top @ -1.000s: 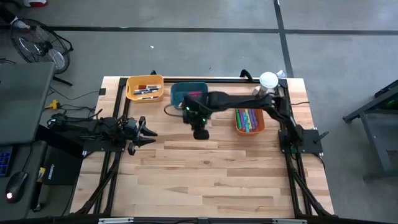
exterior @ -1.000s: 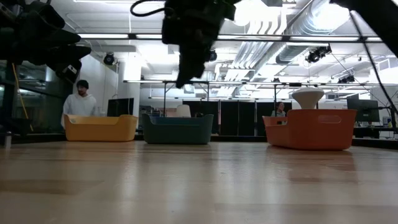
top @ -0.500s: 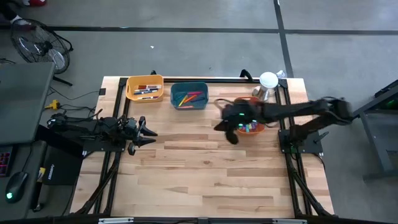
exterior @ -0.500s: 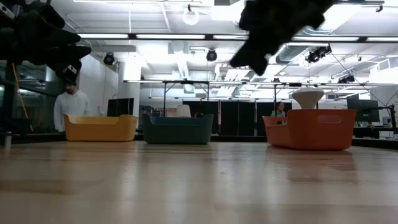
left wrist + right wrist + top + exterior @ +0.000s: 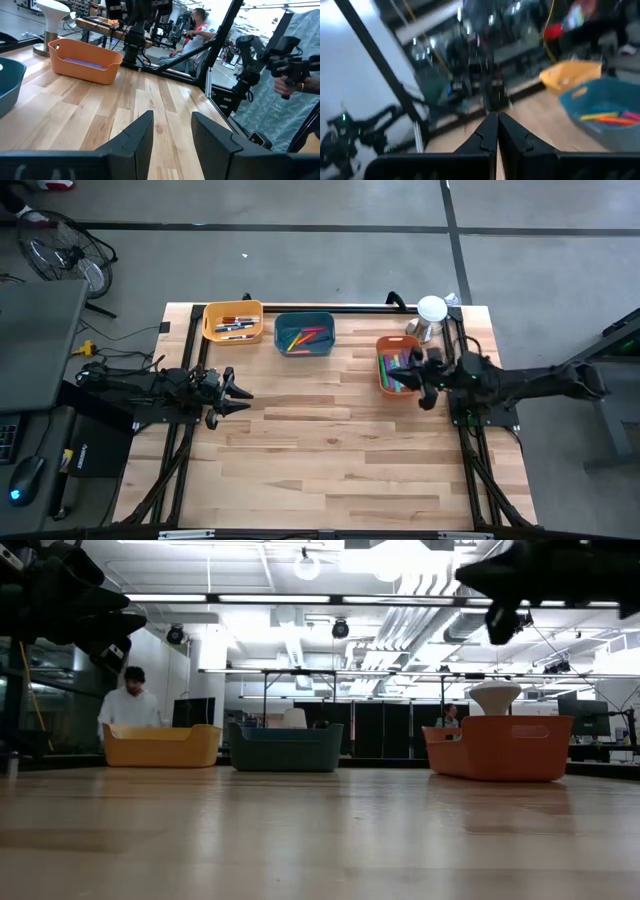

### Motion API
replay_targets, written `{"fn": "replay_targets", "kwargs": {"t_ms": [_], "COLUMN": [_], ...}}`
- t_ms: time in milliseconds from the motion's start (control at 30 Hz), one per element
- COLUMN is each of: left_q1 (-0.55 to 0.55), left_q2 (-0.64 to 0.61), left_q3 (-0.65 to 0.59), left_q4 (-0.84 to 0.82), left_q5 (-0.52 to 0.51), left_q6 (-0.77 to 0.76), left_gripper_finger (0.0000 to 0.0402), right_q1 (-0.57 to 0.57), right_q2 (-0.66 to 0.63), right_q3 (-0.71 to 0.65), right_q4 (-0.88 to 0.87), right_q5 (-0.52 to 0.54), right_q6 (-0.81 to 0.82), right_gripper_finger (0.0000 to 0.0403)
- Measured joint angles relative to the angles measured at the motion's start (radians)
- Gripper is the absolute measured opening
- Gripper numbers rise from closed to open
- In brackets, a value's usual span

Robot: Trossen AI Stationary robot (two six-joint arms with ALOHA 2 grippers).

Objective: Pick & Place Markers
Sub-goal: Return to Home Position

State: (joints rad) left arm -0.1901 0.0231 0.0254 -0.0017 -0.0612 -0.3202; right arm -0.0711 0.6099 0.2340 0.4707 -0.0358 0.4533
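Observation:
Markers lie in three bins along the table's far side: a yellow bin (image 5: 233,321), a teal bin (image 5: 304,333) and an orange bin (image 5: 398,365). The teal bin's red and orange markers (image 5: 610,118) show in the right wrist view. My right gripper (image 5: 420,383) is shut on nothing and points level toward the table's left, over the orange bin's near right corner; the same gripper (image 5: 493,131) shows its fingertips together. My left gripper (image 5: 240,392) waits open at the table's left, holding nothing, its fingers (image 5: 140,137) apart over bare wood.
A white-topped stand (image 5: 431,310) sits at the far right corner behind the orange bin. Bare wood runs across the table's middle and near half (image 5: 330,450). A person (image 5: 130,705) stands beyond the table behind the yellow bin; others sit past the right side.
My right gripper has swung from above the teal bin toward the table's right edge, passing over the orange bin. It has tipped from pointing down to level. Its fingers stay shut, and the arm has folded back toward its base.

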Motion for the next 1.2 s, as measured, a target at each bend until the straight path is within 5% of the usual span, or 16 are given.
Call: {"fn": "replay_targets", "kwargs": {"t_ms": [333,933,1200], "left_q1": [0.0,0.0,0.0], "left_q2": [0.0,0.0,0.0], "left_q3": [0.0,0.0,0.0], "left_q4": [0.0,0.0,0.0], "left_q5": [0.0,0.002,0.001], "left_q6": [0.0,0.0,0.0], "left_gripper_finger": [0.0131,0.0131,0.0131], "right_q1": [0.204,0.033,0.012], "right_q2": [-0.162,-0.498,-0.536], "right_q3": [-0.22,-0.224,-0.222], "right_q4": [0.154,-0.424,-0.458], "right_q5": [0.287,0.076,0.026], "right_q6": [0.014,0.054,-0.009], "right_gripper_finger": [0.0,0.0,0.0]}}
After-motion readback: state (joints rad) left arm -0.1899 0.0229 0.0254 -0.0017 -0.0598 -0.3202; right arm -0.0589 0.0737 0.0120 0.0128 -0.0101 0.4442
